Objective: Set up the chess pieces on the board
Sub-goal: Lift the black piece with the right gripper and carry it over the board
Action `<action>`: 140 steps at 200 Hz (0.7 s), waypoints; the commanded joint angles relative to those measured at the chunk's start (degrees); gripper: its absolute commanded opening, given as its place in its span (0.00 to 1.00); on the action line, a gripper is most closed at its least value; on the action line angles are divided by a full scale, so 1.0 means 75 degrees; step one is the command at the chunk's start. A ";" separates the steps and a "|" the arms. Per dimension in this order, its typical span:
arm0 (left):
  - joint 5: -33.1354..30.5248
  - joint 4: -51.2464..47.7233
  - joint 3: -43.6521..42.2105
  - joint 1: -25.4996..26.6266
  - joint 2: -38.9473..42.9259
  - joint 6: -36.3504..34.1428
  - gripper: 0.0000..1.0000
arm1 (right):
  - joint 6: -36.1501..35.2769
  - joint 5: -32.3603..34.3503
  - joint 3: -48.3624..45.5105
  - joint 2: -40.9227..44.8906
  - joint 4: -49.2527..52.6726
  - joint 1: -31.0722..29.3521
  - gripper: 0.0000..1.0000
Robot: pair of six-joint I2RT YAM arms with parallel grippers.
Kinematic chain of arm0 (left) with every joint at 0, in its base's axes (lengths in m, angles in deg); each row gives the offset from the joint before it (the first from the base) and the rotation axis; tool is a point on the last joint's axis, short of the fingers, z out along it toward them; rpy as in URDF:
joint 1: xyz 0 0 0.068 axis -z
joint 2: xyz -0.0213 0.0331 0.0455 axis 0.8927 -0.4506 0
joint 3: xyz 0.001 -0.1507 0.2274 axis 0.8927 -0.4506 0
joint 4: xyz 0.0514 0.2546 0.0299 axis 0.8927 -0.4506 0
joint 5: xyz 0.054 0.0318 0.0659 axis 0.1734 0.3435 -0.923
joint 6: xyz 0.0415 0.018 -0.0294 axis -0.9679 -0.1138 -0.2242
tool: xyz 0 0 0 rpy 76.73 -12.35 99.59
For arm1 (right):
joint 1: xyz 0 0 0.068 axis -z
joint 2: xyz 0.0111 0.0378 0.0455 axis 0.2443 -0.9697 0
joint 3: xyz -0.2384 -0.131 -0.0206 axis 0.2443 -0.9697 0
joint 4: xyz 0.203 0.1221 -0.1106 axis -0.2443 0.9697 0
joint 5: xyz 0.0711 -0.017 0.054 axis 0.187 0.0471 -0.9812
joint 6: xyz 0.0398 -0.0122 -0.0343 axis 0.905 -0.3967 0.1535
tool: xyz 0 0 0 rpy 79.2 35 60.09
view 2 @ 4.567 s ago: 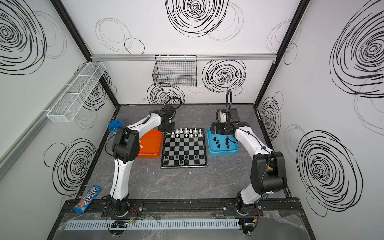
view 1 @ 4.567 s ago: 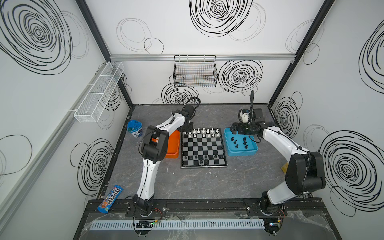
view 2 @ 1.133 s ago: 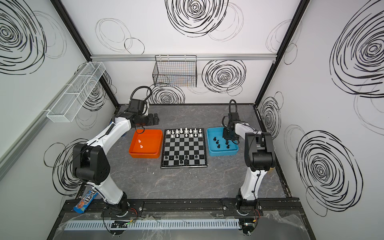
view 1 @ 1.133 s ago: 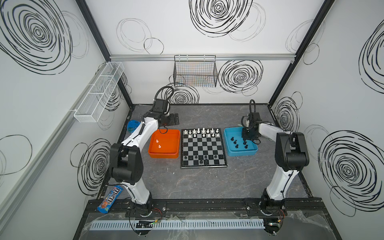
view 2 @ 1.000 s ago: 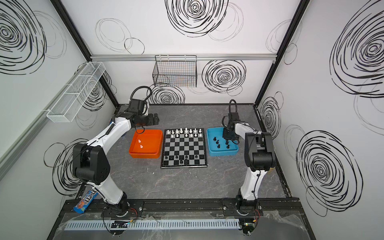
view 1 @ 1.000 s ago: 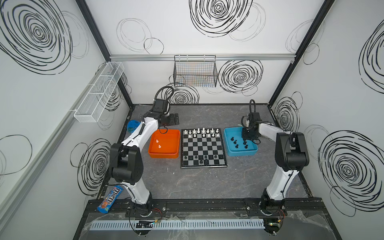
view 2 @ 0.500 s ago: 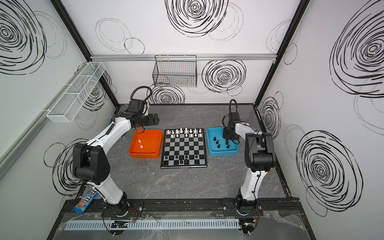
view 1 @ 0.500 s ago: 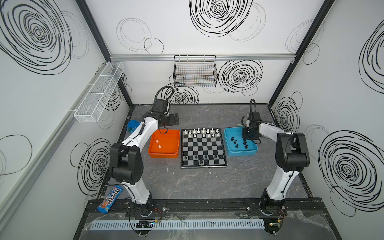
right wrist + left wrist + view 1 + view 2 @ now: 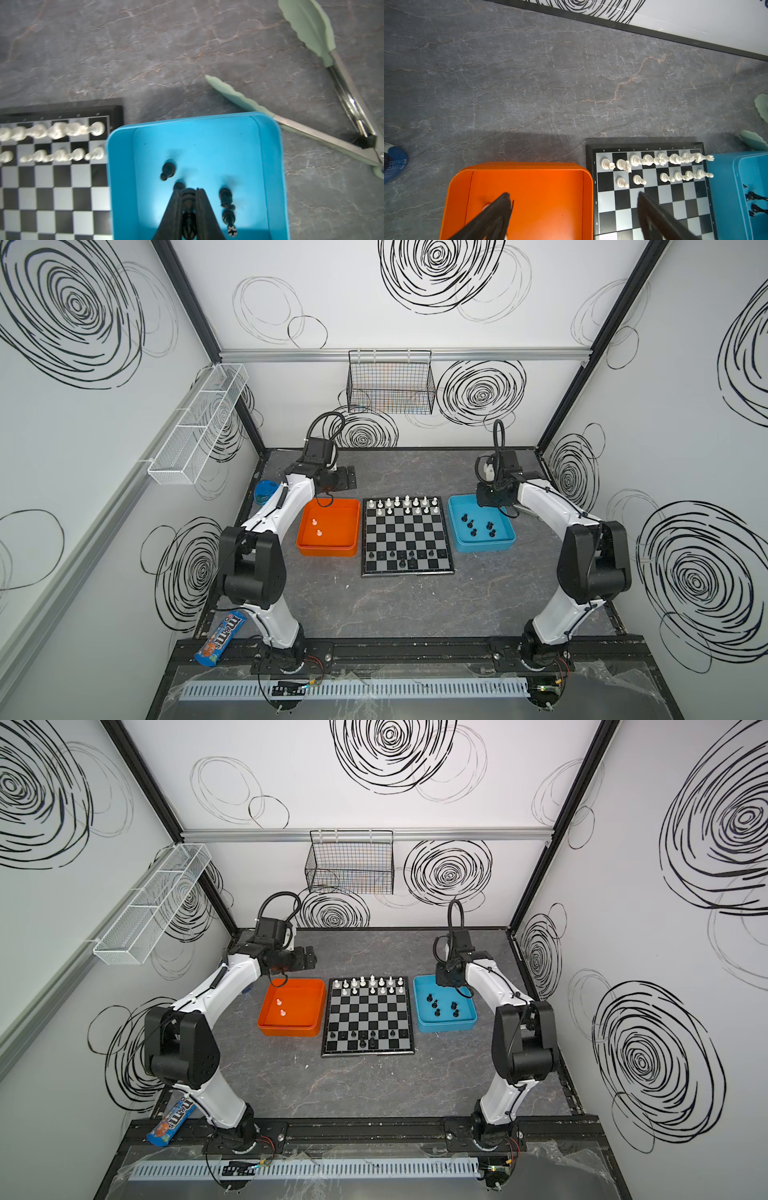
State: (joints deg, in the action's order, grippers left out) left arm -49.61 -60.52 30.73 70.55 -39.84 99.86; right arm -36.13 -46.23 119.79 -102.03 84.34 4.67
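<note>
Black piece (image 9: 188,200) is pinched in the right gripper (image 9: 188,190) above the blue tray (image 9: 268,166); the left gripper (image 9: 574,194) hangs wide apart near the orange tray (image 9: 519,166).

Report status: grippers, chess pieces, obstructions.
Left gripper open near orange plastic tray, two white pieces inside. Right gripper shut on small black plastic chess piece at blue plastic tray. Checkered black-and-grey board partly set. Green-tipped metal tongs beside blue tray, not blocking.
</note>
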 commanded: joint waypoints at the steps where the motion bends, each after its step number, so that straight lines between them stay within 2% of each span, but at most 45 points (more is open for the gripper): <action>1: 0.0016 0.0246 -0.0048 -0.0221 0.0056 0.0037 0.97 | 0.0015 0.0016 0.0024 0.0439 0.0519 -0.0626 0.14; 39: -0.0036 0.0245 -0.0048 -0.0496 0.0075 0.0051 0.97 | 0.0545 -0.0119 -0.0547 0.1014 0.0350 -0.1766 0.14; 87: -0.0067 0.0315 -0.0107 -0.0521 0.0091 0.0090 0.97 | 0.1394 0.0080 -0.1611 0.1602 -0.0063 -0.3440 0.14; 140: 0.0095 0.0328 -0.0107 -0.0405 0.0151 0.0118 0.97 | 0.2183 0.0288 -0.2474 0.1784 -0.0746 -0.4452 0.14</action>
State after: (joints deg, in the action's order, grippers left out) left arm -49.64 -59.63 30.32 66.94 -39.84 100.11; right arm -24.05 -46.06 102.61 -89.87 82.20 -26.81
